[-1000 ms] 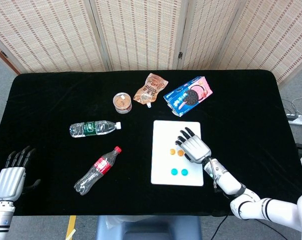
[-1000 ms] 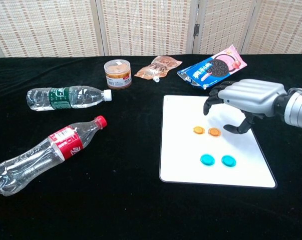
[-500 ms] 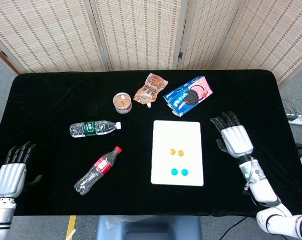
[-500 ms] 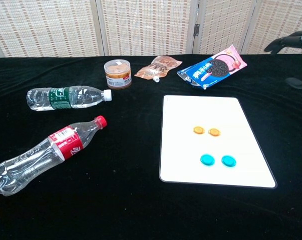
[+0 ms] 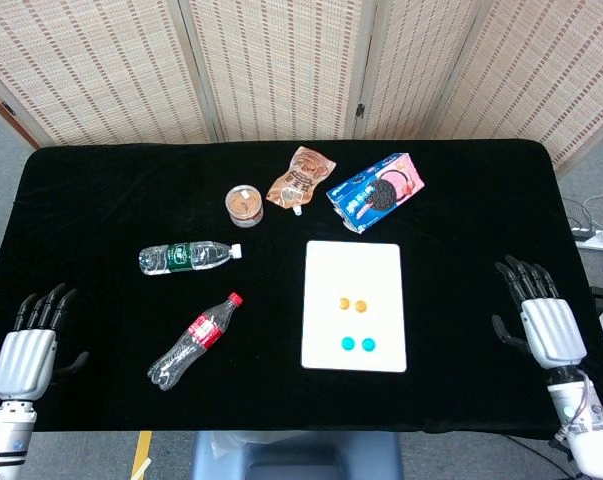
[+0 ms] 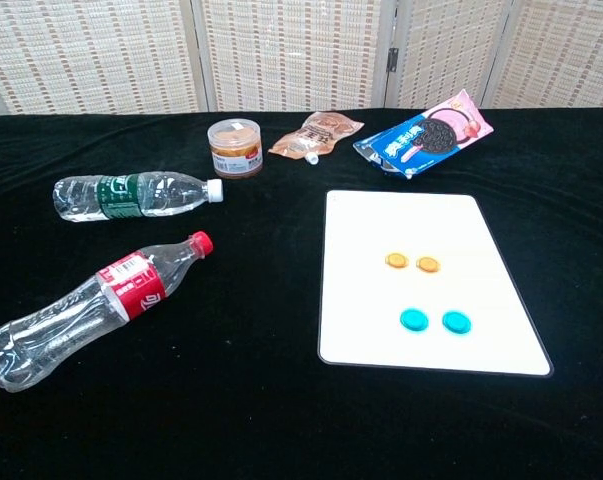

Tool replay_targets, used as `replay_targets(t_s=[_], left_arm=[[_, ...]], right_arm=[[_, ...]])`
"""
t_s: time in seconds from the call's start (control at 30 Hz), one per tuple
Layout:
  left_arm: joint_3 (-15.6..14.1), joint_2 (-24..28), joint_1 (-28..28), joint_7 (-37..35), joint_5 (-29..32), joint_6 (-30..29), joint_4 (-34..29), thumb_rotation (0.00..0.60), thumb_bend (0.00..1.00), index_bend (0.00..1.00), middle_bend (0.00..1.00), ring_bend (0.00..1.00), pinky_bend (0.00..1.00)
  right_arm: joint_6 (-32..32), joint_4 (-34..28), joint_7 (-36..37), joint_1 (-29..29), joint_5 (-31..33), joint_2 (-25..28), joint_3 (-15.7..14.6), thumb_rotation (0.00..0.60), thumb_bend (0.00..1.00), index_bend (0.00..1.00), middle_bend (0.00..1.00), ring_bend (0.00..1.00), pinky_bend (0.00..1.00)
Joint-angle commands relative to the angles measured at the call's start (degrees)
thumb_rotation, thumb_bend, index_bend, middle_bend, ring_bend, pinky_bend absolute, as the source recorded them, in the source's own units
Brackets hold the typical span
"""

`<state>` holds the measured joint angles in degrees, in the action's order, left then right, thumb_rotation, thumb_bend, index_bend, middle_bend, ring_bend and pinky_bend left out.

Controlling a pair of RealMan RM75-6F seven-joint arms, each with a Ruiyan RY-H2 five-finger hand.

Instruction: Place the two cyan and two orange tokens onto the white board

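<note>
I'm seeing both orange tokens (image 6: 412,263) and both cyan tokens (image 6: 435,321) lying mid white board (image 6: 361,215). My right hand (image 5: 545,322) has pulled back from the board to the table's right edge, fingers spread, empty; the left hand (image 5: 26,350) is idling likewise. Returning carelessly could scatter tokens.

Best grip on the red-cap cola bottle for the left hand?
Judgement: take the cola bottle around its red-labelled middle, coming from above with fingers across its width. It lies flat, cap up-right, and its clear base end looks crumpled. The left robot hand waits open at the near-left table edge.
</note>
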<state>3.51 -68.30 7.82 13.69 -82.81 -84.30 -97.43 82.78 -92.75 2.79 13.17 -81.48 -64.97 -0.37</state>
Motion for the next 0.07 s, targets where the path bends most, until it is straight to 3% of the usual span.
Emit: replay_targets(t_s=[0.03, 0.07], left_arm=[[-0.19, 0.02, -0.58, 0.37, -0.1, -0.8, -0.39, 0.6, 0.25, 0.08, 0.06, 0.12, 0.0], [-0.29, -0.08, -0.78, 0.55, -0.23, -1.13, -0.46, 0.6, 0.25, 0.08, 0.06, 0.12, 0.0]], right_arm=[[1.97, -0.65, 0.44, -2.03, -1.58, 0.48, -1.11, 0.6, 0.48, 0.04, 0.04, 0.0, 0.0], [2.81, -0.82, 0.43, -2.72, -2.09, 0.5, -1.24, 0.6, 0.48, 0.04, 0.05, 0.0, 0.0]])
